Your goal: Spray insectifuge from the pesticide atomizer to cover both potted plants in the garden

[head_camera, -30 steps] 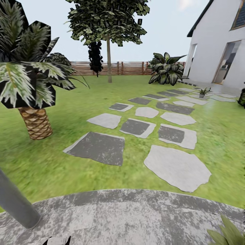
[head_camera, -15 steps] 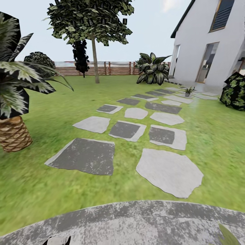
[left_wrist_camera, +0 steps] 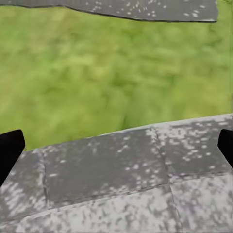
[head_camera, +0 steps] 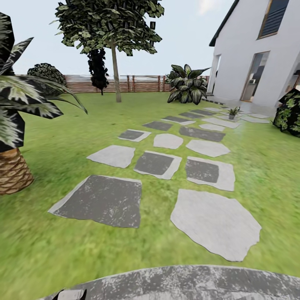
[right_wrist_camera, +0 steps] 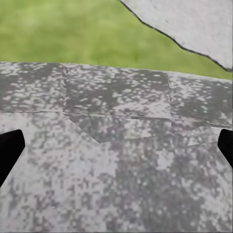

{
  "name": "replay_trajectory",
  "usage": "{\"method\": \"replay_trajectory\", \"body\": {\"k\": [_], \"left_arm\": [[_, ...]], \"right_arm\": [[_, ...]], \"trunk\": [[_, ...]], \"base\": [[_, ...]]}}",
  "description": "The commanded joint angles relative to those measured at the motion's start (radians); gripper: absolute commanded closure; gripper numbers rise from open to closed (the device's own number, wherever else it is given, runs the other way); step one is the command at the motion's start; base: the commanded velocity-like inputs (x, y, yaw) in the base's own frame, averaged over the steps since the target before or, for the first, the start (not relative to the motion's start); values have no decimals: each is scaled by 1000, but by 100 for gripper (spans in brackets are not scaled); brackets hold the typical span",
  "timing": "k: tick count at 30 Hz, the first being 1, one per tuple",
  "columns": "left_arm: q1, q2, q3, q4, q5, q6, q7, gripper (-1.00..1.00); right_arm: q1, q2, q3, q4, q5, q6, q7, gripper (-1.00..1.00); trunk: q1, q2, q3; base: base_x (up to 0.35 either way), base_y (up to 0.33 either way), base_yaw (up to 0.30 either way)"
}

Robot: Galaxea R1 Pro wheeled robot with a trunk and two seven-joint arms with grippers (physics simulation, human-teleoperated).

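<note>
Looking out from the head view, the garden's green lawn (head_camera: 50,250) spreads ahead, with flat grey stepping stones (head_camera: 215,225) leading toward a white house (head_camera: 258,54). The curved edge of the round paved patio (head_camera: 187,283) sits at the very front. One small potted plant (head_camera: 232,112) stands far off on the stones near the house, too small to see well. A brown slatted fence (head_camera: 137,83) runs along the back, with a tall tree (head_camera: 114,33) and a big leafy bush (head_camera: 187,85) in front of it. A palm with a woven-looking trunk (head_camera: 12,171) stands close on the left. The left gripper (left_wrist_camera: 116,145) hangs above the patio edge and grass, its black fingers (left_wrist_camera: 9,148) wide apart and holding nothing. The right gripper (right_wrist_camera: 116,148) hangs above the patio, its fingers (right_wrist_camera: 8,150) also wide apart with nothing between them.
</note>
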Motion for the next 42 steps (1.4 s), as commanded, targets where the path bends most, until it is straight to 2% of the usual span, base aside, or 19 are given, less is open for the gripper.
{"method": "replay_trajectory", "body": {"k": [1, 10, 42], "left_arm": [[-1, -1, 8, 1, 0, -2, -10, -100], [-1, -1, 8, 1, -1, -2, -10, -100], [-1, -1, 8, 1, 0, -3, -10, -100]], "right_arm": [[0, 0, -3, 1, 11, -3, -3, -100], [0, 1, -3, 1, 11, -3, -3, -100], [0, 1, -3, 0, 11, -2, -4, -100]], "trunk": [[0, 0, -1], [0, 0, -1], [0, 0, -1]], "base": [[334, 102, 0], [334, 82, 0], [338, 2, 0]]}}
